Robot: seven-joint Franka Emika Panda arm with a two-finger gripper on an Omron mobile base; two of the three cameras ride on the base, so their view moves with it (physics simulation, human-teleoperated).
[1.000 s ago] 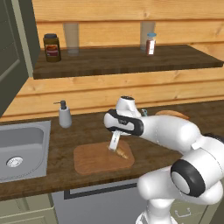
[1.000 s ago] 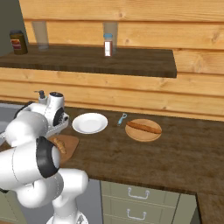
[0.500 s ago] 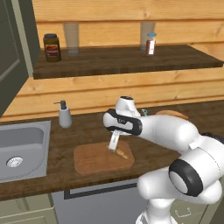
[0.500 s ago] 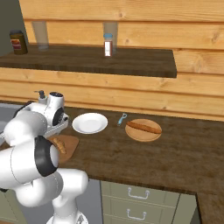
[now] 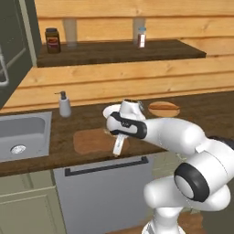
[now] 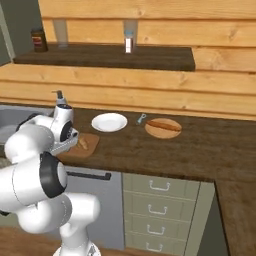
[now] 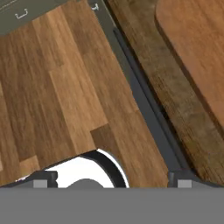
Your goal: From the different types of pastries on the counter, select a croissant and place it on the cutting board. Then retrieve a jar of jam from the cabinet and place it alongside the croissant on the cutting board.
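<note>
The worktop [image 6: 200,145] carries the cutting board [image 5: 91,140] near its front edge, and in the right base view the arm's white body covers the board's left part, leaving a small croissant [image 6: 83,144] showing on its right end. The gripper [image 5: 117,151] hangs over the board's front right corner with its fingers spread wide and nothing between them; the hand view shows a corner of the board at its upper right, the worktop's front edge and the wooden floor below. The jam jar [image 5: 52,40] stands at the left end of the upper shelf [image 5: 151,50], its label too small to read.
</note>
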